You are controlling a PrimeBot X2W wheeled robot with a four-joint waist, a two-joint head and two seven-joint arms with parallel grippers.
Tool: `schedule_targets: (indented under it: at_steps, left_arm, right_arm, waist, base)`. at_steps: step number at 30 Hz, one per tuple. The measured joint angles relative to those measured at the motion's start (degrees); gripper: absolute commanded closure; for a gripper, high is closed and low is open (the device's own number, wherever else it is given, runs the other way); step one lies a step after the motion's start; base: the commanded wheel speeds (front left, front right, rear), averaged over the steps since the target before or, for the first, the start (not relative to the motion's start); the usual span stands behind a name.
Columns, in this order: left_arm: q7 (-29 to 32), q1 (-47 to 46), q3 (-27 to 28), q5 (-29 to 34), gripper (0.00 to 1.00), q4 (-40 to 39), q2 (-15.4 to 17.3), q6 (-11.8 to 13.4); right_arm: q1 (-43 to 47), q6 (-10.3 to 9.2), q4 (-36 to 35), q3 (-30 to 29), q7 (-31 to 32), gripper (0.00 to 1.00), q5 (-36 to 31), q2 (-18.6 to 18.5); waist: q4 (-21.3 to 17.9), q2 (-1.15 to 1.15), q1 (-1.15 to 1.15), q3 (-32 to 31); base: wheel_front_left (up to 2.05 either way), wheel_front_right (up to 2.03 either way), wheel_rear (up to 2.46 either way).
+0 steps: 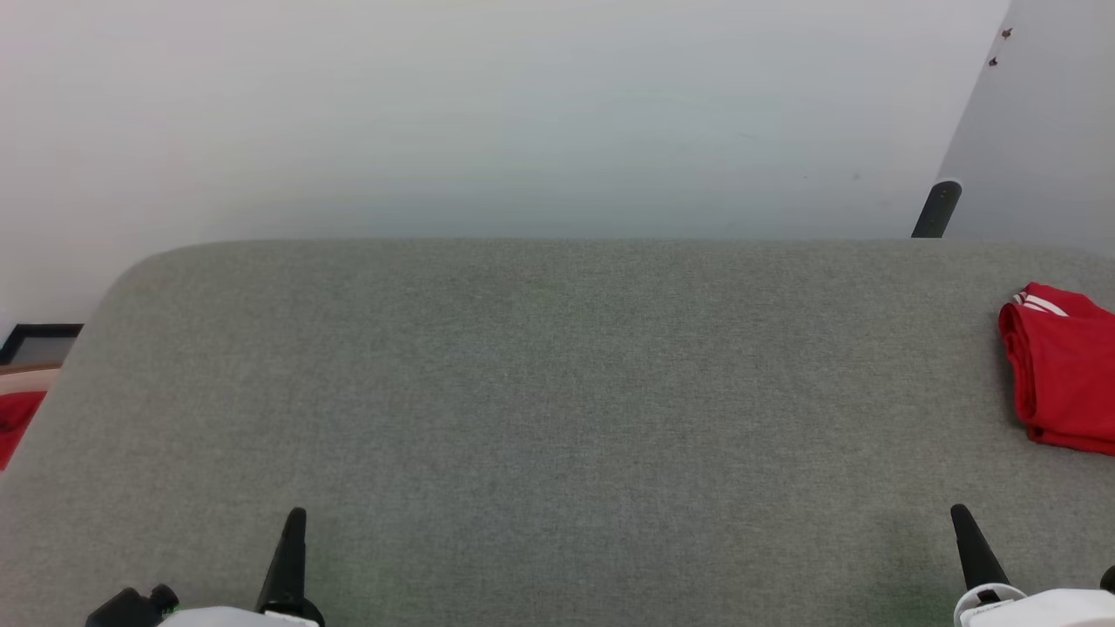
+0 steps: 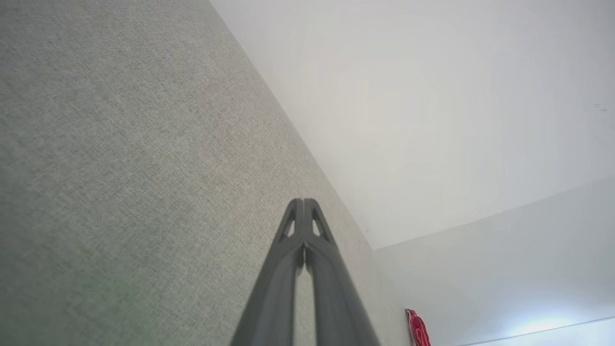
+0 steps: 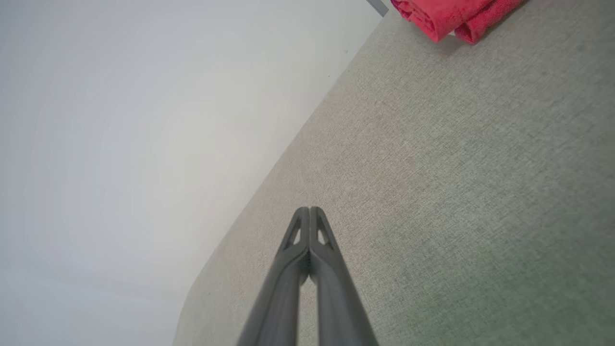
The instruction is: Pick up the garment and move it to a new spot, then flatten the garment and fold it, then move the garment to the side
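On the woven grey pad (image 1: 557,392), far right, lies the folded red garment (image 1: 1063,383); left claw (image 1: 296,515) and right claw (image 1: 959,512) clenched.

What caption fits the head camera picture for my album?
Folded red garment lies far right on the grey fabric surface; left gripper and right gripper rest shut, empty.

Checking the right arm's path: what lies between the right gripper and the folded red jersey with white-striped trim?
The stretch is bare grey fabric surface from right gripper to red jersey, in head and right wrist views.
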Motion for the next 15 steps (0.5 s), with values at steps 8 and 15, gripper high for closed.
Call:
schedule_targets:
  at_steps: [8,15]
  left_arm:
    - [1.4,-1.1,0.3,-4.1,1.0,0.0,-0.4,0.0]
    - [2.5,-2.0,0.6,-7.4,1.0,0.0,-0.8,0.0]
  right_arm:
    - [-0.6,0.0,-0.5,0.0,0.8,1.0,5.2,0.3]
    - [-1.5,0.0,-0.8,0.0,1.5,1.0,9.2,0.5]
  waist:
    - [-0.3,0.0,0.0,0.3]
    - [-0.5,0.0,0.0,0.6]
  base:
    - [0.0,0.0,0.0]
    - [0.0,0.0,0.0]
